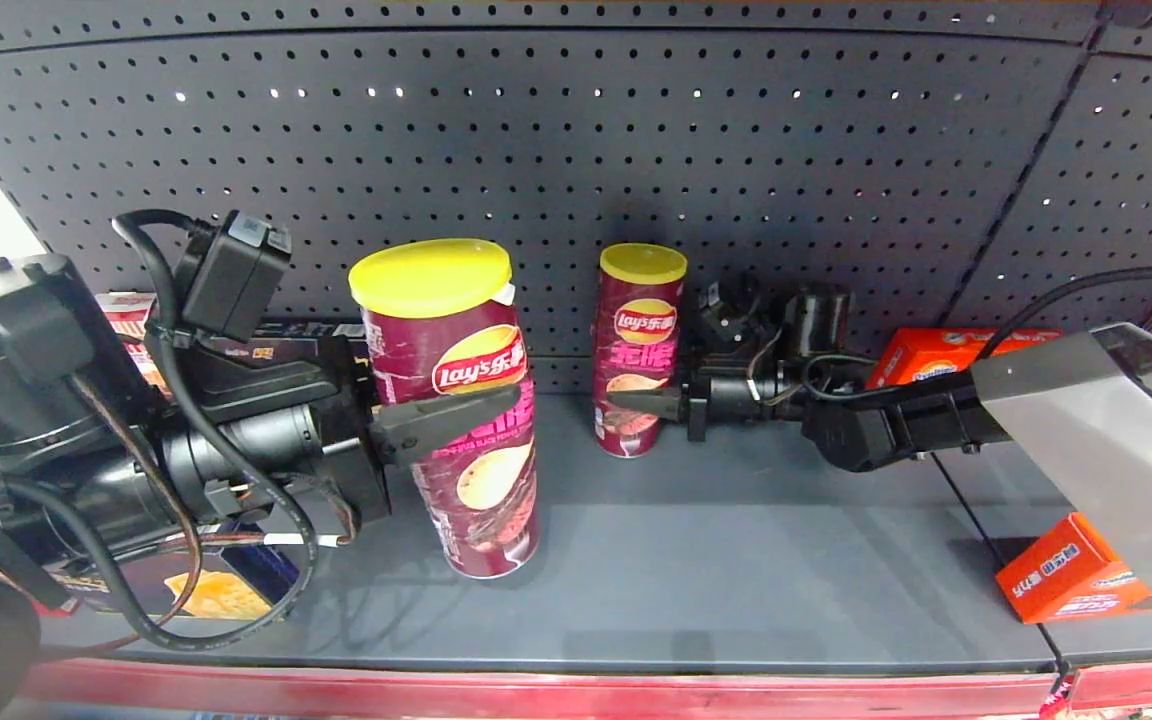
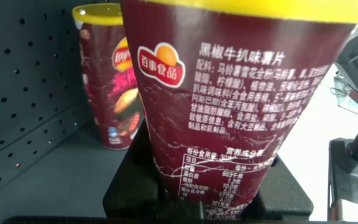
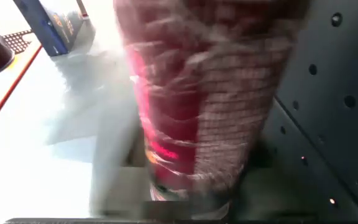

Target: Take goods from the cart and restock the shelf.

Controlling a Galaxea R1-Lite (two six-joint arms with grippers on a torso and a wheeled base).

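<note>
Two maroon chip cans with yellow lids stand upright on the dark shelf (image 1: pixel 736 560). The nearer can (image 1: pixel 456 350) is at the left-middle, and my left gripper (image 1: pixel 481 412) is shut on it at mid-height, one finger crossing its front. In the left wrist view this can (image 2: pixel 229 99) sits between the gripper's (image 2: pixel 207 199) fingers. The farther can (image 1: pixel 641 330) stands near the pegboard back wall. My right gripper (image 1: pixel 636 400) is closing on it from the right. In the right wrist view that can (image 3: pixel 197 93) is blurred, with the gripper (image 3: pixel 191 193) around its lower part.
An orange box (image 1: pixel 1071 570) lies at the shelf's front right and another (image 1: pixel 946 350) at the back right. A dark snack box (image 1: pixel 206 590) lies under my left arm. The shelf's red front edge (image 1: pixel 536 692) runs below. Open shelf floor lies between and in front of the cans.
</note>
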